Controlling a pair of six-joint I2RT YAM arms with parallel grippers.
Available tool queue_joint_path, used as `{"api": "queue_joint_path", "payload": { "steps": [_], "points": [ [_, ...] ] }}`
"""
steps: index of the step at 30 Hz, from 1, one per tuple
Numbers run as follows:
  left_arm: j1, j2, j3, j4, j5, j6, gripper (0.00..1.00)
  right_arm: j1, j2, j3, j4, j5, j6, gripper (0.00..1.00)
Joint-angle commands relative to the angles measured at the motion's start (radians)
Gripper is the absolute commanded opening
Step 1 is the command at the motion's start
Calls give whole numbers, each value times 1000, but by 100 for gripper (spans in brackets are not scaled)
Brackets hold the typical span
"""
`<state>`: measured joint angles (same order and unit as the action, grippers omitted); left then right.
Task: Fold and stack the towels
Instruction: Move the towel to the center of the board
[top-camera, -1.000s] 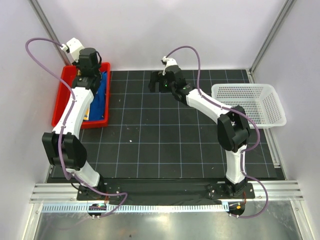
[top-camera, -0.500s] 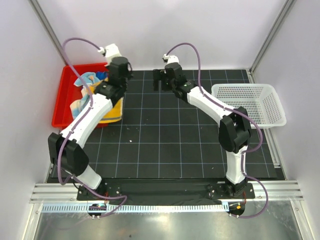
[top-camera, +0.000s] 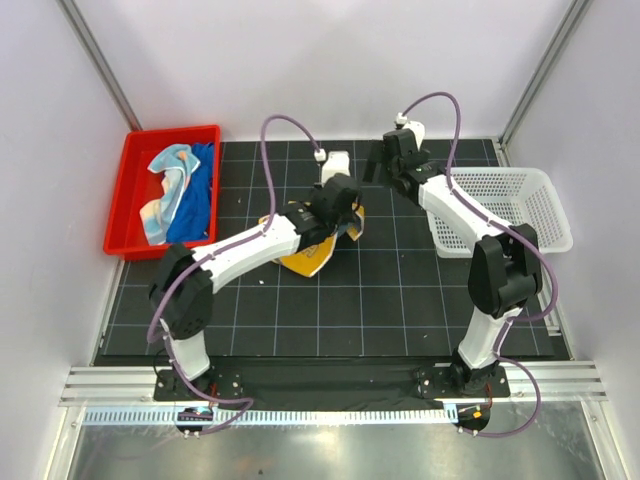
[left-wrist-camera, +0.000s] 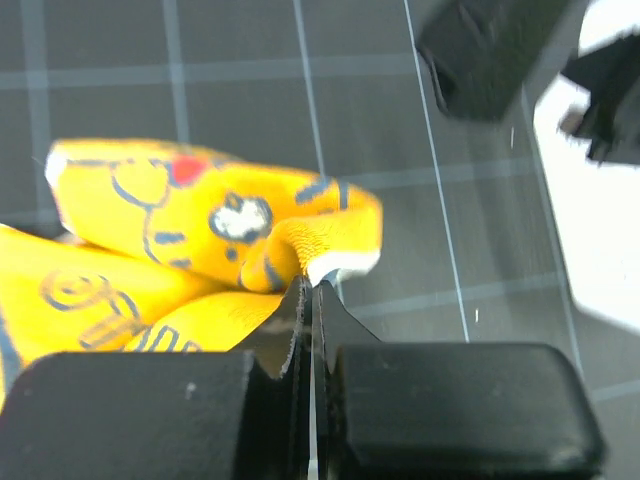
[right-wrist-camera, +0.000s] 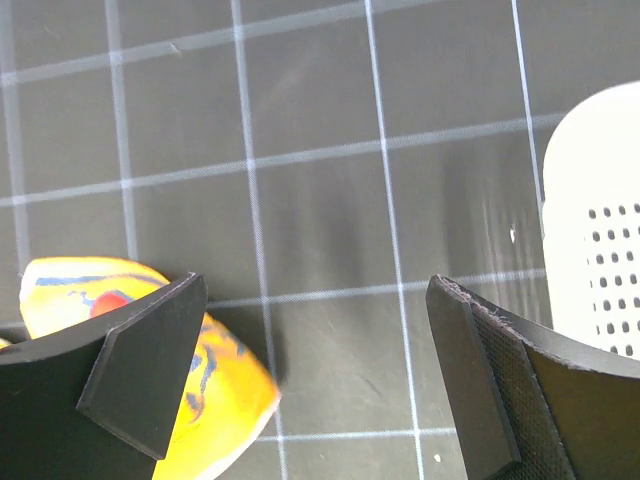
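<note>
My left gripper (top-camera: 345, 222) is shut on an edge of a yellow towel (top-camera: 305, 255) with blue line drawings, over the middle of the black grid mat. In the left wrist view the jaws (left-wrist-camera: 312, 287) pinch a fold of that yellow towel (left-wrist-camera: 190, 225), and the rest bunches to the left. A royal blue towel (top-camera: 200, 195) and a pale orange-patterned towel (top-camera: 165, 185) lie in the red tray (top-camera: 125, 195). My right gripper (top-camera: 380, 168) hangs open at the back of the mat, just beyond the yellow towel (right-wrist-camera: 225, 395); its wide-apart jaws (right-wrist-camera: 315, 370) hold nothing.
A white mesh basket (top-camera: 545, 235) stands at the right edge of the mat, and its rim (right-wrist-camera: 600, 170) shows in the right wrist view. The red tray sits on the mat's back left corner. White walls close in the back and sides.
My left arm swung from the red tray to the mat's middle, carrying the yellow towel out. The right gripper moved right, towards the basket, and stayed open.
</note>
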<state>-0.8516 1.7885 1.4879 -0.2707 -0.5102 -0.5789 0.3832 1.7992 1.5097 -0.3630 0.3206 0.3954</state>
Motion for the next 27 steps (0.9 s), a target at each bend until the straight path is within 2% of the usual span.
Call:
{"api": "queue_joint_path", "payload": {
  "steps": [1, 4, 7, 9, 11, 12, 13, 14, 19, 21, 23, 24, 27],
  "points": [
    [-3, 0, 25, -4, 42, -52, 1, 19, -61, -61, -2, 0, 43, 100],
    [-4, -12, 11, -24, 71, -29, 6, 22, -95, -138, 29, -15, 60, 100],
    [-4, -34, -18, -58, 133, -32, 4, 32, -100, -173, 22, -15, 57, 100],
    [-4, -70, -81, -59, 176, -38, 1, 39, -103, -189, 21, -15, 48, 100],
    [-4, -104, -148, -58, 214, -47, 5, 45, -104, -201, 18, -12, 42, 100],
    [-6, -130, -161, -49, 243, -39, 5, 45, -106, -206, 24, -15, 36, 100],
    [-6, -133, -176, -45, 334, -29, 4, 46, -106, -207, 27, -17, 33, 100],
    [-10, -138, -181, -47, 358, -18, 0, 46, -103, -200, 27, -17, 28, 100],
    [-99, -196, -230, -113, 386, 24, 0, 46, -48, -96, -7, -43, -30, 100],
    [-113, -225, -280, -107, 444, 24, 0, 46, -3, -21, -26, -67, -50, 100],
    [-118, -274, -319, -99, 496, 11, 0, 46, 50, 36, -43, -141, -95, 100],
    [-121, -290, -334, -93, 565, 10, 0, 46, 70, 91, -50, -173, -110, 100],
    [-130, -339, -399, -97, 623, -13, 0, 52, 145, 168, -54, -319, -173, 99]
  ]
}}
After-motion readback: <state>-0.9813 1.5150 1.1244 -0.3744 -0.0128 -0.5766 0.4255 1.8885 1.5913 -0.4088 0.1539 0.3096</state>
